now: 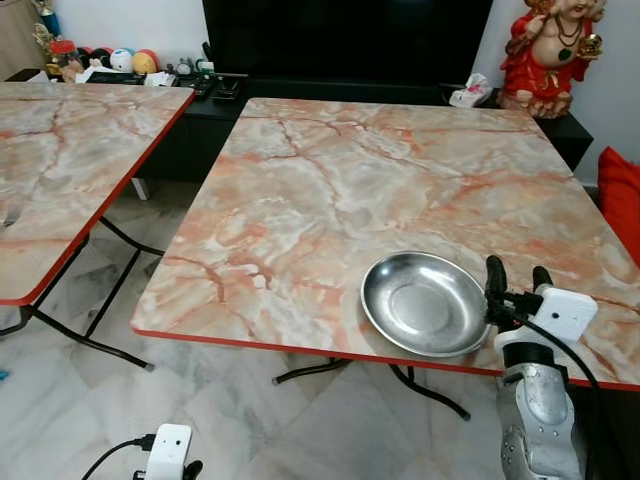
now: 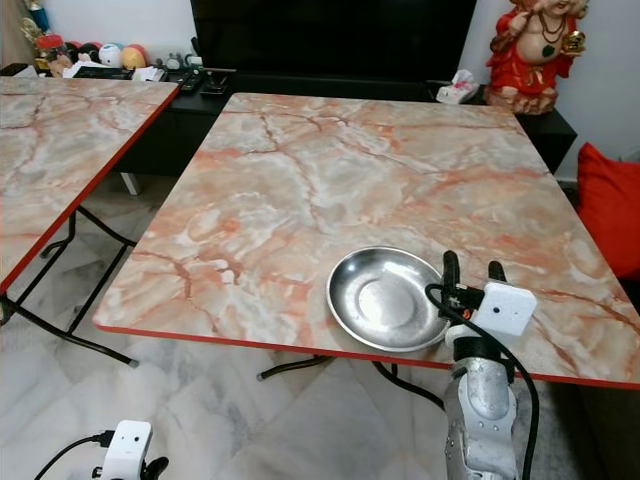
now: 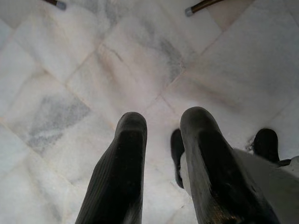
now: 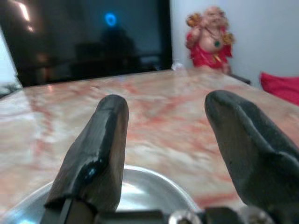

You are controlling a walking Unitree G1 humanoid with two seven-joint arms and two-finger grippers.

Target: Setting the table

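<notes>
A shallow steel plate (image 1: 424, 302) lies near the front edge of the marble-patterned folding table (image 1: 350, 180). My right gripper (image 1: 518, 273) stands open just to the right of the plate's rim, fingers pointing away from me across the tabletop, nothing between them. In the right wrist view the plate (image 4: 135, 191) shines below the two spread fingers (image 4: 93, 158). My left gripper (image 3: 161, 122) hangs low over the marble floor, open and holding nothing; its white wrist camera (image 1: 167, 452) shows at the bottom left.
A second marble table (image 1: 60, 160) stands to the left with a gap of floor between. A black TV unit (image 1: 340, 60) with small items runs along the far wall. A red statue (image 1: 550, 50) is at the back right, and a red cushion (image 1: 620, 200) at the right.
</notes>
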